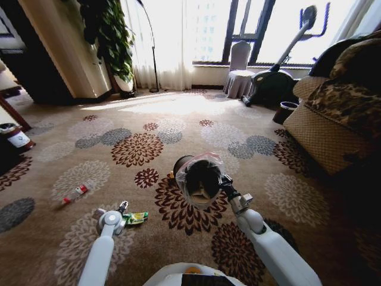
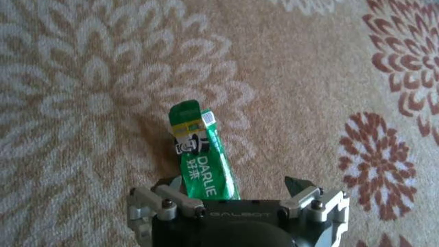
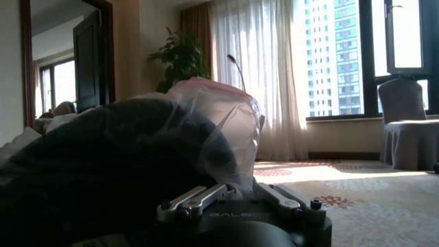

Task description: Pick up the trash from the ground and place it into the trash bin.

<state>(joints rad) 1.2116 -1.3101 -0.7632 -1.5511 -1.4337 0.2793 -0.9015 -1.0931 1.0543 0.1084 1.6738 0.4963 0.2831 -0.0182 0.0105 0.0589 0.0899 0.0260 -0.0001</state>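
The left gripper (image 2: 237, 193) hangs over the carpet (image 2: 96, 170) with jaws spread. The green wrapper (image 2: 200, 154) lies flat between them, nearer one jaw, its long axis running straight out from the gap. The right gripper (image 3: 237, 198) pinches the trash bin (image 1: 199, 179), tilted, mouth toward the robot.

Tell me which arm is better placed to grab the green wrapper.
Left. Its open gripper sits right over the green wrapper on the carpet, while the right gripper is holding the trash bin.
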